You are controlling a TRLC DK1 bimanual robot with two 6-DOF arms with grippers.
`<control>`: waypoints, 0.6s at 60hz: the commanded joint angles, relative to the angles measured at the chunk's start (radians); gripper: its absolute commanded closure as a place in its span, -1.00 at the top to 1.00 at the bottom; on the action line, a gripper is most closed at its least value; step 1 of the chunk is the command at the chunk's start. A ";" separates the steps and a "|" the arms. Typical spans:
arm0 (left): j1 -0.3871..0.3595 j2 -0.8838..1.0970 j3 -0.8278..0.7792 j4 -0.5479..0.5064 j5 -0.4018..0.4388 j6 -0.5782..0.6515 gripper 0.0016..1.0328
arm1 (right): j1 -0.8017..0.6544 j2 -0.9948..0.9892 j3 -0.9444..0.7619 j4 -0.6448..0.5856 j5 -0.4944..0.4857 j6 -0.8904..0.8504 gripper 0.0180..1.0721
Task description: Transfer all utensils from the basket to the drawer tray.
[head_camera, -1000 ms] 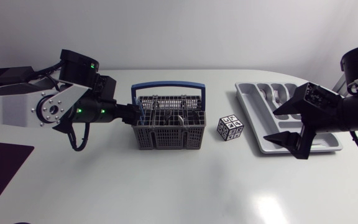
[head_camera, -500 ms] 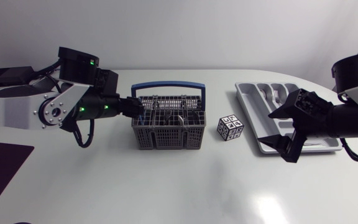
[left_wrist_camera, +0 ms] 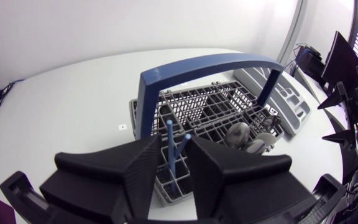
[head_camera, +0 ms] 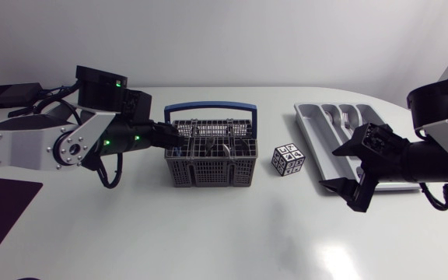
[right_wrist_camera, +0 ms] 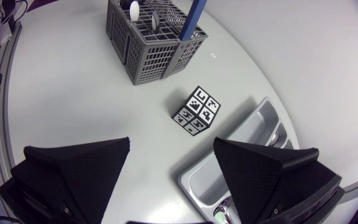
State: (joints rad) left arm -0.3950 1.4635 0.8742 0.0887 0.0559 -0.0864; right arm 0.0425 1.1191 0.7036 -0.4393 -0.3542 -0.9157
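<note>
At the basket (head_camera: 211,167)'s left end, our left gripper (left_wrist_camera: 174,165) narrowly brackets two blue handles (left_wrist_camera: 169,146); right gripper (right_wrist_camera: 172,144) wide beside tray (right_wrist_camera: 196,175).

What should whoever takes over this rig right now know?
Left gripper: open, fingers either side of two blue handles at the basket's near end; nothing gripped yet.
Right gripper: open, empty, over the table beside the tray.
Done: some cutlery lies in the tray.
Left: the blue-handled pieces and spoons in the basket.
</note>
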 commanded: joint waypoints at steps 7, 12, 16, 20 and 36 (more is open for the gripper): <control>-0.011 0.012 -0.029 0.013 0.010 -0.015 -0.80 | 0.014 0.005 -0.049 0.039 0.021 0.014 0.85; -0.011 0.004 -0.030 0.017 0.010 -0.010 -0.92 | 0.014 0.008 -0.056 0.040 0.021 0.014 0.85; -0.016 0.000 -0.032 0.019 0.010 -0.007 -0.92 | 0.014 0.008 -0.062 0.042 0.023 0.012 0.85; -0.018 -0.002 -0.030 0.017 0.010 -0.006 -0.92 | 0.014 0.008 -0.065 0.047 0.024 0.012 0.85; -0.030 -0.045 -0.006 -0.018 0.010 -0.004 -0.92 | 0.014 0.001 -0.084 0.053 0.024 0.008 0.85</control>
State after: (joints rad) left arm -0.4072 1.4506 0.8692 0.0864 0.0528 -0.0826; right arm 0.0509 1.1191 0.6502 -0.3946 -0.3355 -0.9157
